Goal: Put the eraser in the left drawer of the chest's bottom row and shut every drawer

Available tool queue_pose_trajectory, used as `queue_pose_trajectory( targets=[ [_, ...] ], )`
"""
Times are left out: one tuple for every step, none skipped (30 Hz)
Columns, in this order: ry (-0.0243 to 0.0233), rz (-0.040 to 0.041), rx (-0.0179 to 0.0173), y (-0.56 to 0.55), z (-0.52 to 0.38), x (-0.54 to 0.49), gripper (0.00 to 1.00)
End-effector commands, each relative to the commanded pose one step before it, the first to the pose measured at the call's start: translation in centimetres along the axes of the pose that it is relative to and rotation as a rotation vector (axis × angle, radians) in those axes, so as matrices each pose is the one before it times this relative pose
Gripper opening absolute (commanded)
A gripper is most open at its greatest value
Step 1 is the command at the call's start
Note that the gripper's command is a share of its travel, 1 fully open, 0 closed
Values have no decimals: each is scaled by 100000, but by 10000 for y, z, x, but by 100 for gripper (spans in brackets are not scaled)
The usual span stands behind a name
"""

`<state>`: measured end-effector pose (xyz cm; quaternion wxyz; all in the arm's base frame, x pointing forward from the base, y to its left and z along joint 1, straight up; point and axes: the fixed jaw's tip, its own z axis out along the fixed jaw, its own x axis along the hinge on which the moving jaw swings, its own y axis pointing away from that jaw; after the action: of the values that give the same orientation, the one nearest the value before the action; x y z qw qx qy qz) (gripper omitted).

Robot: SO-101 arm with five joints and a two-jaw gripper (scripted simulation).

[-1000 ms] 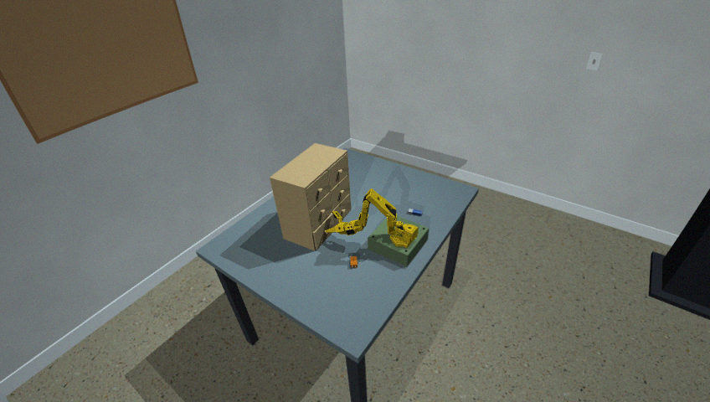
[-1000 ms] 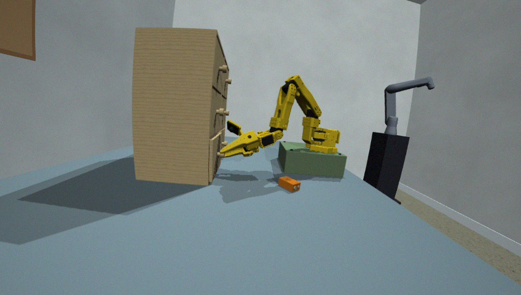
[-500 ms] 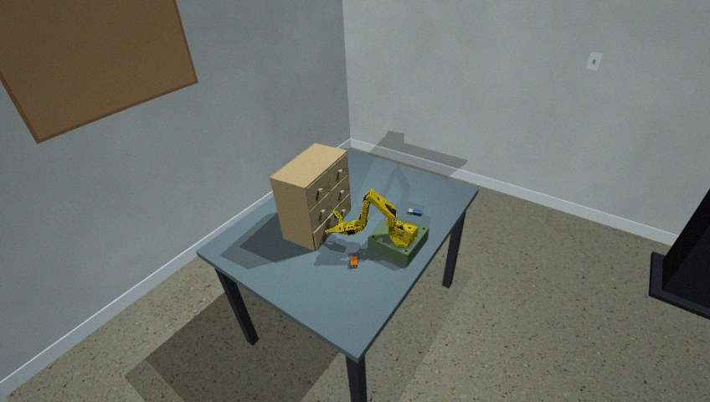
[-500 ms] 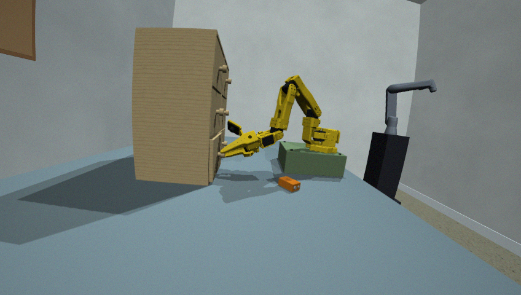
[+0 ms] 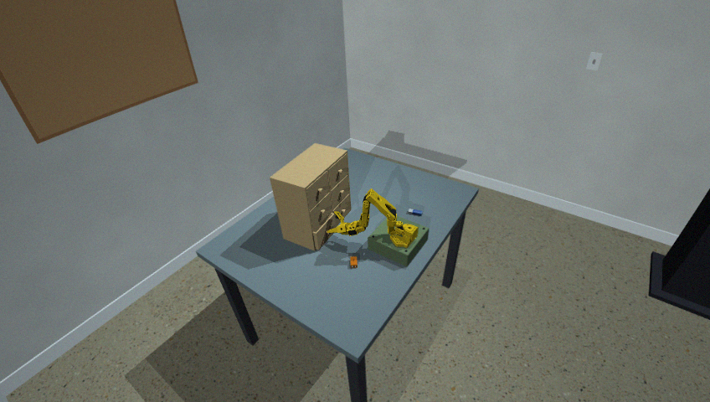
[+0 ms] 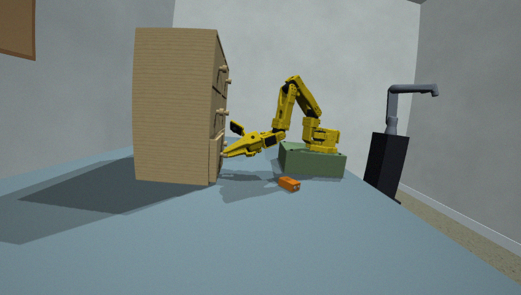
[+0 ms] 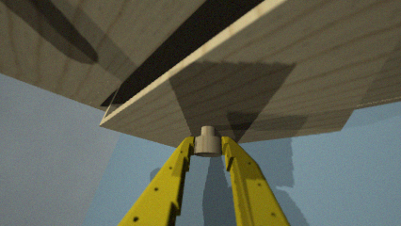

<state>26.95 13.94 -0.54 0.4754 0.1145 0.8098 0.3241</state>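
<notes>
Only barely opened: the bottom-left drawer (image 5: 321, 239) (image 6: 215, 160) (image 7: 278, 96), with gripper (image 5: 328, 231) (image 6: 223, 155) (image 7: 207, 146) pinched narrowly around its round knob (image 6: 222, 155) (image 7: 207, 145). Still to do: pull wider, fetch the blue-and-white eraser (image 5: 414, 212), tabletop, top view's one o'clock from arm's base (image 5: 403, 239) (image 6: 323, 149), drop in, shut.

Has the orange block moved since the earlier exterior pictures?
No. The orange block lies at the same spot relative to the green base.
</notes>
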Motion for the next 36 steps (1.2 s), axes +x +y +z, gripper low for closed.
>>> queue_pose_trajectory(
  targets=[
    [1576, -84, -1155, 2898, -4057, 5623, 0],
    [0, 0, 0, 0, 0, 0, 0],
    [0, 0, 0, 0, 0, 0, 0],
    [42, -23, -47, 21, -557, 271, 0],
    [34, -18, -36, 15, -447, 217, 0],
    [0, 0, -1, 1, 0, -1, 0],
    [0, 0, 1, -1, 0, 1, 0],
    [0, 0, -1, 1, 0, -1, 0],
    [0, 0, 1, -1, 0, 1, 0],
    [0, 0, -1, 1, 0, -1, 0],
    [0, 0, 1, -1, 0, 1, 0],
    [0, 0, -1, 1, 0, -1, 0],
    [0, 0, 1, -1, 0, 1, 0],
    [0, 0, -1, 1, 0, -1, 0],
    [0, 0, 1, -1, 0, 1, 0],
    [0, 0, -1, 1, 0, -1, 0],
    [0, 0, 1, -1, 0, 1, 0],
    [0, 0, -1, 1, 0, -1, 0],
    [0, 0, 0, 0, 0, 0, 0],
    [0, 0, 0, 0, 0, 0, 0],
    [46, -24, -49, 8, -541, 302, 0],
    [45, -24, -50, 12, -541, 299, 0],
    [46, -24, -49, 11, -543, 298, 0],
    [45, -24, -50, 14, -543, 295, 0],
    [46, -24, -49, 13, -545, 295, 0],
    [45, -24, -50, 17, -545, 292, 0],
    [46, -24, -49, 15, -547, 291, 0],
    [45, -24, -50, 19, -547, 288, 0],
    [46, -24, -49, 17, -549, 288, 0],
    [45, -24, -50, 21, -549, 285, 0],
    [46, -24, -49, 19, -550, 284, 0],
    [45, -24, -50, 23, -551, 281, 0],
    [46, -24, -49, 22, -552, 280, 0],
    [45, -24, -50, 25, -553, 277, 0],
    [46, -24, -49, 24, -554, 277, 0],
    [0, 0, 0, 0, 0, 0, 0]
  ],
)
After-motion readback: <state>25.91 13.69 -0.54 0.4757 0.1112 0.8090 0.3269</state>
